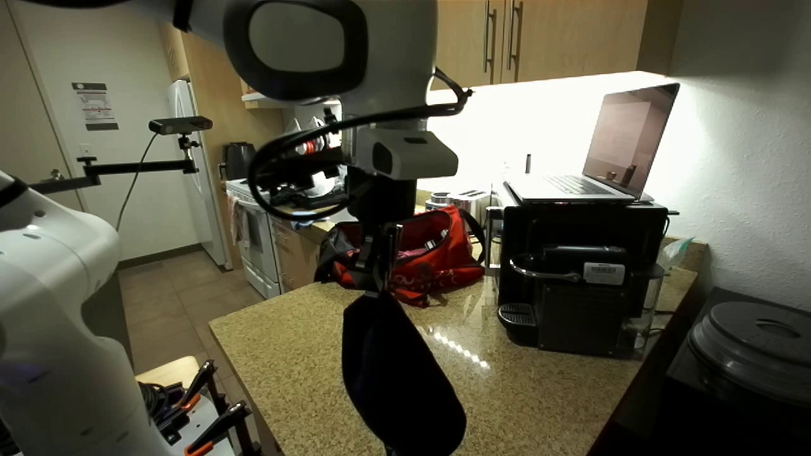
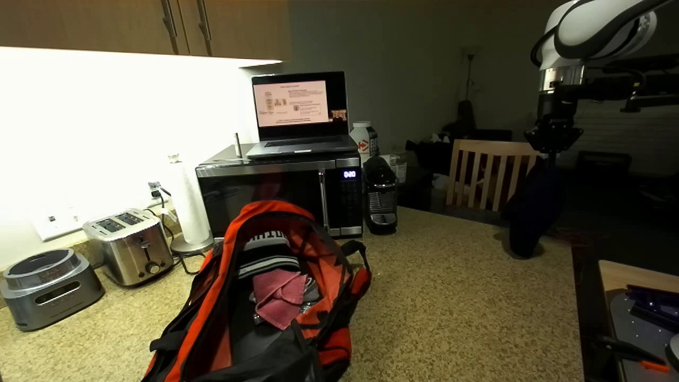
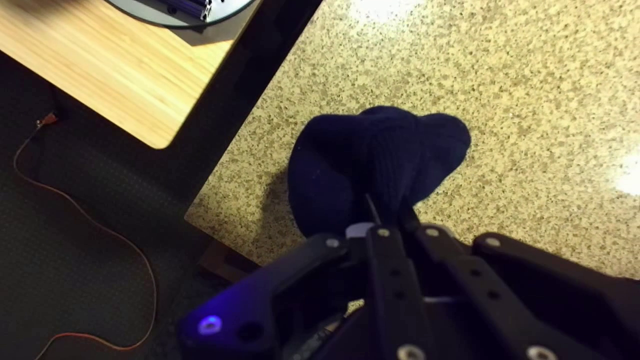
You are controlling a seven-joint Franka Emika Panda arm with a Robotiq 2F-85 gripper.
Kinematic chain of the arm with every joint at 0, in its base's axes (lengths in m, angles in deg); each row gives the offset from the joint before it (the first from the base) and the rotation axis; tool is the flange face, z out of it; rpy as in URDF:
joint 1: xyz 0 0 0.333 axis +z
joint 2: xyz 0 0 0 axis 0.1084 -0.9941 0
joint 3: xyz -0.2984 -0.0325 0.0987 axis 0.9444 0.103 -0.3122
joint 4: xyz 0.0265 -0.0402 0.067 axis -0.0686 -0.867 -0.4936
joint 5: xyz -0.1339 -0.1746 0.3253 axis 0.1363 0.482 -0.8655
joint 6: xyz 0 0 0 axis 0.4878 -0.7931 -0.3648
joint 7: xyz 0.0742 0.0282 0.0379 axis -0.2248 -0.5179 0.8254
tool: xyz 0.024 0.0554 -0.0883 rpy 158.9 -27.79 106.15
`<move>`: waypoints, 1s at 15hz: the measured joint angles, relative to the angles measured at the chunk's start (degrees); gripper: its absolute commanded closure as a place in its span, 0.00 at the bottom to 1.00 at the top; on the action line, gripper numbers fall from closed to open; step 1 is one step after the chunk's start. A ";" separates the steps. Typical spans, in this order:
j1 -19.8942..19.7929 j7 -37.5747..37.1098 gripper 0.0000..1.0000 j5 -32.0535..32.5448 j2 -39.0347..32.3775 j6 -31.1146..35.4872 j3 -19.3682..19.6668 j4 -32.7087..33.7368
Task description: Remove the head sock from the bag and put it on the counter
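The dark blue head sock [image 1: 402, 380] hangs from my gripper [image 1: 378, 285] in front of the red bag [image 1: 453, 250]. In an exterior view the sock [image 2: 534, 207] hangs from the gripper [image 2: 551, 154] over the end of the speckled counter [image 2: 451, 297]. Its lower end is close to the surface; I cannot tell if it touches. In the wrist view the gripper [image 3: 392, 212] is shut on the bunched top of the sock [image 3: 325, 170], with the counter [image 3: 525, 125] below. The open bag [image 2: 331, 265] stands on the counter, away from the gripper.
Inside the bag are a pink cloth [image 2: 281, 297] and a striped knit item [image 2: 268, 254]. A microwave [image 2: 265, 196] with a laptop [image 2: 297, 106] on top and a coffee machine [image 2: 380, 199] stand behind. A wooden table [image 3: 115, 75] lies beyond the counter edge.
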 measured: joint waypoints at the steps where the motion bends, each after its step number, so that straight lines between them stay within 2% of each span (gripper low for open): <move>1: 0.00 0.00 0.96 0.00 0.00 0.00 0.00 0.00; 2: 0.00 0.00 0.96 0.00 0.00 0.00 0.00 0.00; 3: 0.00 0.00 0.71 0.00 0.00 0.00 0.00 0.00; 4: 0.00 0.00 0.70 0.00 0.00 0.00 0.00 0.00; 7: 0.00 0.00 0.53 0.00 -0.02 -0.04 0.03 0.02; 12: 0.44 0.02 0.21 -0.02 -0.23 -0.04 -0.21 0.07; 15: 2.81 0.74 0.01 -0.18 -0.31 -0.05 -1.37 0.07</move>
